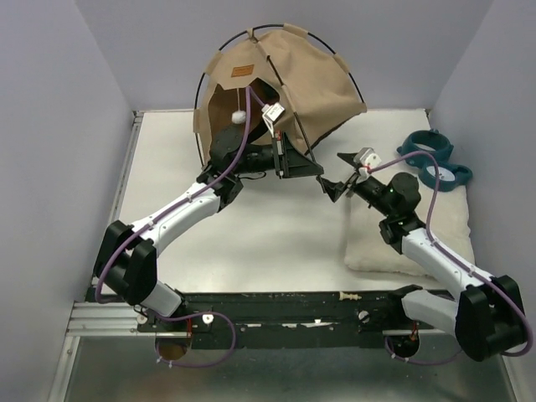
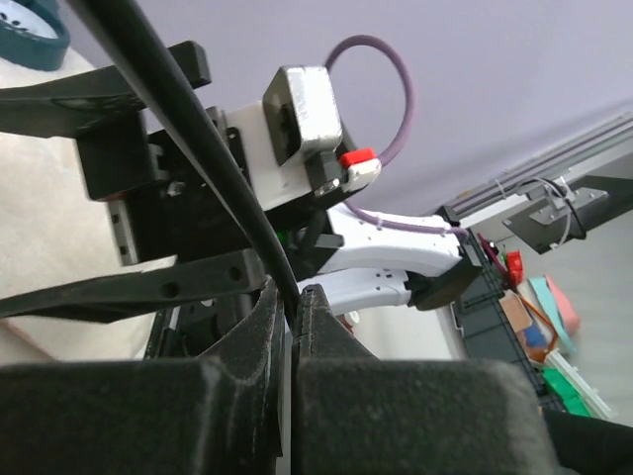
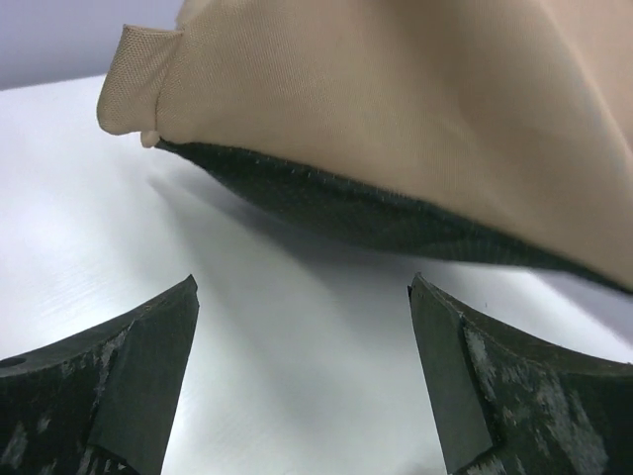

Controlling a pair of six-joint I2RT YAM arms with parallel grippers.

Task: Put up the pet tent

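The tan pet tent (image 1: pixel 293 75) stands tilted at the back of the table, its black base lifted at the front right. Its cat-ear doorway (image 1: pixel 239 105) faces front left, and a brown label (image 1: pixel 243 70) sits above it. Two thin black poles (image 1: pixel 280 84) cross over the top. My left gripper (image 1: pixel 311 166) is at the tent's front right corner. It is shut on a pole (image 2: pixel 213 168) between its fingertips (image 2: pixel 269 317). My right gripper (image 1: pixel 335 174) is open and empty just right of it. In the right wrist view the gripper (image 3: pixel 302 297) is high over the table, below the tent's fabric (image 3: pixel 396 99) and black base (image 3: pixel 346 208).
A white fluffy cushion (image 1: pixel 410 239) lies at the right, under my right arm. A teal bowl stand (image 1: pixel 435 159) sits behind it by the right wall. A white pom-pom (image 1: pixel 239 115) hangs in the doorway. Walls close the table (image 1: pixel 276 243) at the back and both sides.
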